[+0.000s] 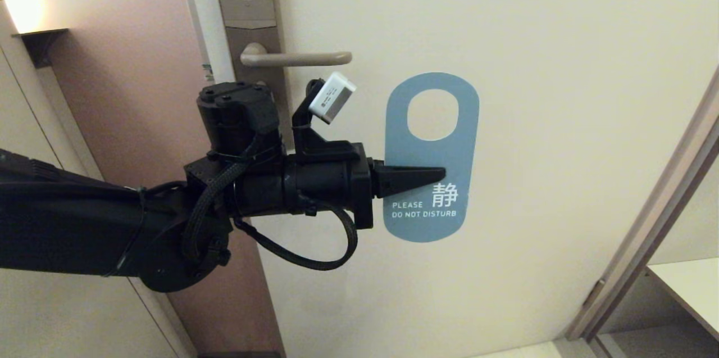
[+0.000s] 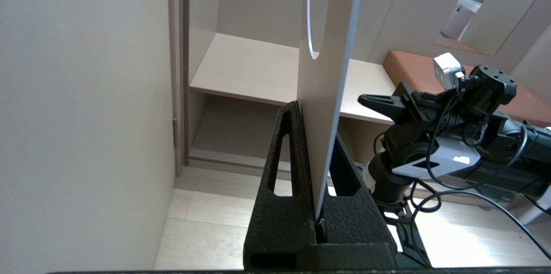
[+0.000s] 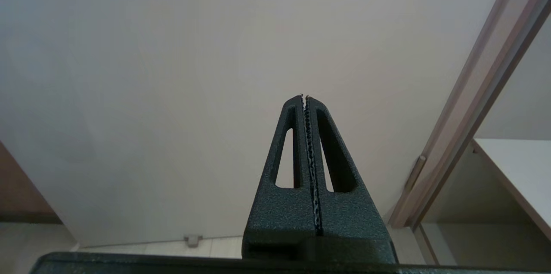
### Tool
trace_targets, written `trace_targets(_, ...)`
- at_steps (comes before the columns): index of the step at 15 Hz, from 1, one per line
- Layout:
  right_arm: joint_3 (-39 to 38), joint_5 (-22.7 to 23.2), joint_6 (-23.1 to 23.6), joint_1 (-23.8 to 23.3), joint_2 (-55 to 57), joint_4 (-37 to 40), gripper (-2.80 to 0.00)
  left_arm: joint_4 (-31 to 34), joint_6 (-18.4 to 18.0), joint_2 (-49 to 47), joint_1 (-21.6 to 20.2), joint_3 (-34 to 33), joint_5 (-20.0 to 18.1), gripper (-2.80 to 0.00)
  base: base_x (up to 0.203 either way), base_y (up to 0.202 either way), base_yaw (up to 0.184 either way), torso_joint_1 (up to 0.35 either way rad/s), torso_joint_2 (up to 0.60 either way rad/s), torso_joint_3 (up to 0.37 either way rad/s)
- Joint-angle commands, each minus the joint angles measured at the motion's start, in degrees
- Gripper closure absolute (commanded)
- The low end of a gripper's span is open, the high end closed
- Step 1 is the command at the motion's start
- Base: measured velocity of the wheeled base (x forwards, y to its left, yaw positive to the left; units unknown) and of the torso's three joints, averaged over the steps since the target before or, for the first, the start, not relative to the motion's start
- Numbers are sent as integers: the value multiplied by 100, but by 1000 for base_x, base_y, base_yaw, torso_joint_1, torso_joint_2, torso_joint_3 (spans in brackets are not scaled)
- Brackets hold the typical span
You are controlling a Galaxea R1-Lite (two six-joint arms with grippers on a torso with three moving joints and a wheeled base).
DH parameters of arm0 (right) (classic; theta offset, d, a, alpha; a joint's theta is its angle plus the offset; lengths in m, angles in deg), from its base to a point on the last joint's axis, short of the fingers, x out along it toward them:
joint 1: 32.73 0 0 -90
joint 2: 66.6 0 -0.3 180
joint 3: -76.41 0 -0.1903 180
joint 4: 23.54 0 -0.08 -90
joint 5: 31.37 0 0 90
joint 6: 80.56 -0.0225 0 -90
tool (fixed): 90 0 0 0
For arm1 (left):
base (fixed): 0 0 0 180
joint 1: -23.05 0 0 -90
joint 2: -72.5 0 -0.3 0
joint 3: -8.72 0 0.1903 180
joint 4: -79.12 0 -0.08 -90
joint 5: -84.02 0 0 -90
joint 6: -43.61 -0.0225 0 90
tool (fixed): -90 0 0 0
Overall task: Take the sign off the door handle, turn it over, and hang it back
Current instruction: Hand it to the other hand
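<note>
I have the left gripper (image 1: 437, 172) clamped on the sign (image 1: 432, 158), blue face out, off and below-right of the door handle (image 1: 297, 58); held by one edge, it could pivot and miss the lever's rounded end.

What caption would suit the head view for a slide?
Left tool holds the blue "Do Not Disturb" sign off the door handle.

Sign (image 1: 431, 189): you see its blue "DO NOT DISTURB" face, upright, oval hole on top, off the handle. Door handle (image 1: 297, 58): beige lever, horizontal, bare, up-left of it.
</note>
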Motion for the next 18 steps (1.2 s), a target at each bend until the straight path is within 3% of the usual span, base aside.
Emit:
trace_targets(1, 124, 5, 4, 1, 19, 180, 0, -29, 6, -43, -7, -1, -27, 0, 0, 0, 0, 0, 0, 0)
trace_targets(6, 764, 268, -5, 4, 610, 561, 0, -29, 6, -52, 11, -18, -28, 0, 0, 0, 0, 0, 0, 0)
trace_targets(11, 1737, 398, -27, 321, 2270, 517, 0, -46, 6, -61, 20, 49, -53, 0, 0, 0, 0, 0, 0, 0)
trace_targets(13, 2181, 784, -23, 389, 3029, 512, 0, -64, 23, -114, 28, 120, -62, 0, 0, 0, 0, 0, 0, 0)
trace_targets(18, 2968, 2541, 204, 429, 4600, 503, 0, -64, 60, -618, 45, 818, -391, 0, 0, 0, 0, 0, 0, 0)
